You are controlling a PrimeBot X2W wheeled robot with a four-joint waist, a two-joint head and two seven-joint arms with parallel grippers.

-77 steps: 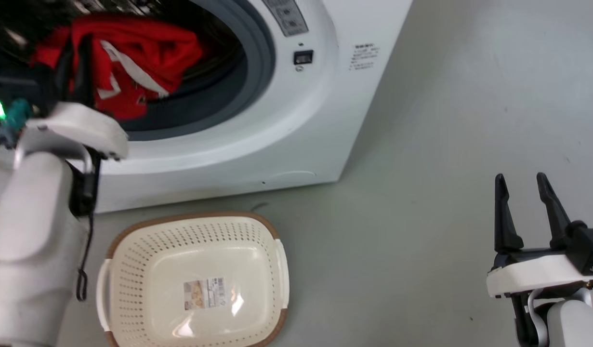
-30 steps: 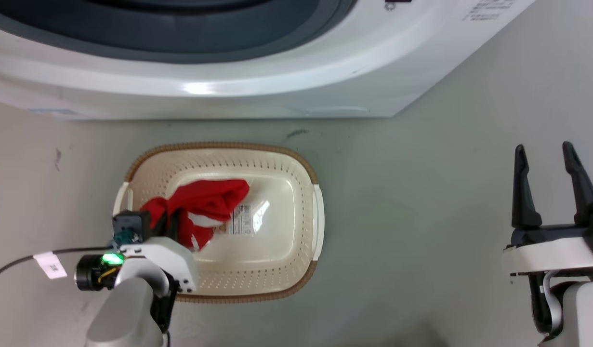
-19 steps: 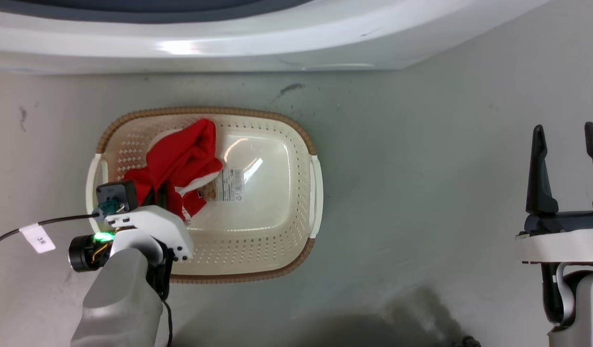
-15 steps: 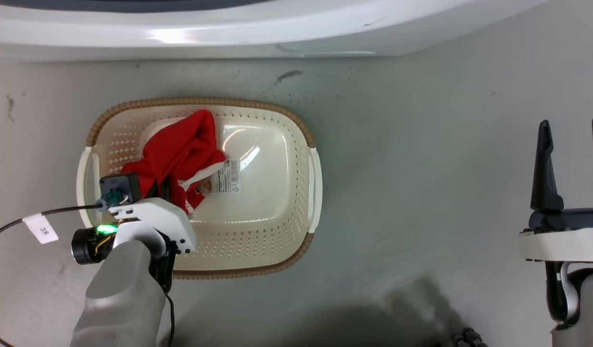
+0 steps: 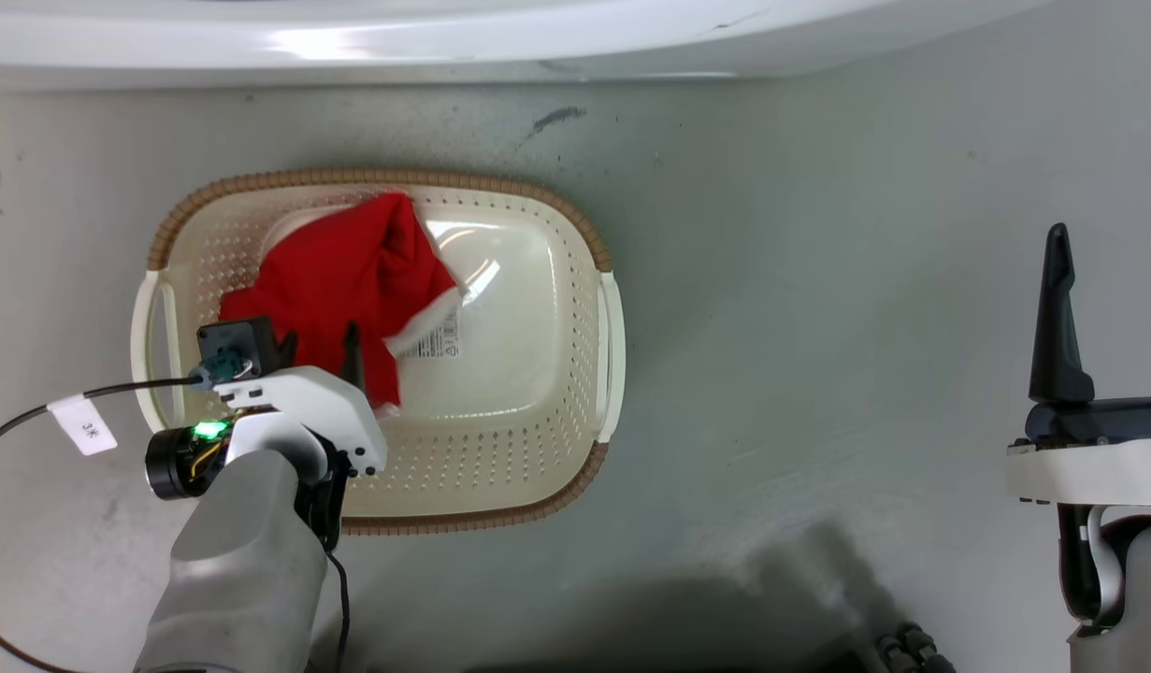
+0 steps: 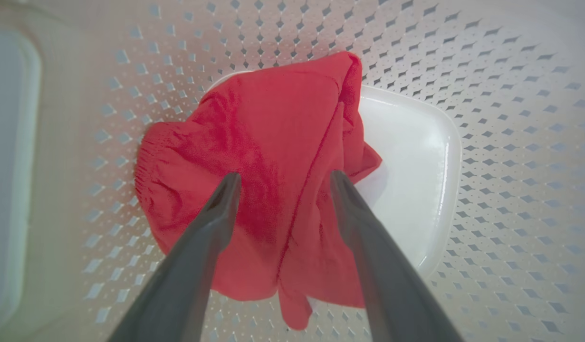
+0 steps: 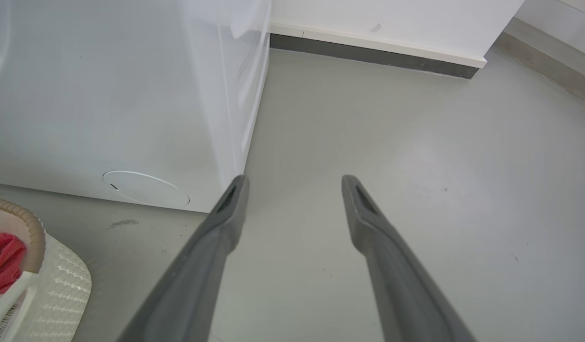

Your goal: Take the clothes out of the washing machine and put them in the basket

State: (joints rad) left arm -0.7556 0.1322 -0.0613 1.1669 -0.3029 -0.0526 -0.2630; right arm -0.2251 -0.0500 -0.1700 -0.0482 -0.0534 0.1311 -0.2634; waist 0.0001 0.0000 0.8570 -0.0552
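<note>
Grey smooth floor (image 5: 771,327) with a dark scuff mark (image 5: 556,117) just in front of the washing machine (image 5: 444,37), whose white lower front runs along the top of the head view. In the right wrist view the machine's front panel carries a round access cover (image 7: 145,187). Behind it a white wall (image 7: 392,19) meets the floor at a dark skirting strip (image 7: 368,54).

The basket (image 5: 575,421) stands on the floor near the machine, with its brown rim uppermost. The red garment (image 5: 351,271) lies inside, heaped against the basket's left half. Its white trim (image 5: 425,322) partly covers the barcode sticker (image 5: 439,341) on the bottom.

The left gripper (image 5: 319,348) hangs over the basket's near left part. Its fingers (image 6: 216,223) are spread apart above the cloth and clasp nothing; whether they touch the fabric cannot be told. Its white wrist housing hides part of the basket's near wall. A black cable (image 5: 126,388) with a white tag (image 5: 84,425) runs off to the left.

The right gripper (image 5: 1111,229) is well apart from the basket at the right edge, over bare floor, with its fingers parted and empty.
</note>
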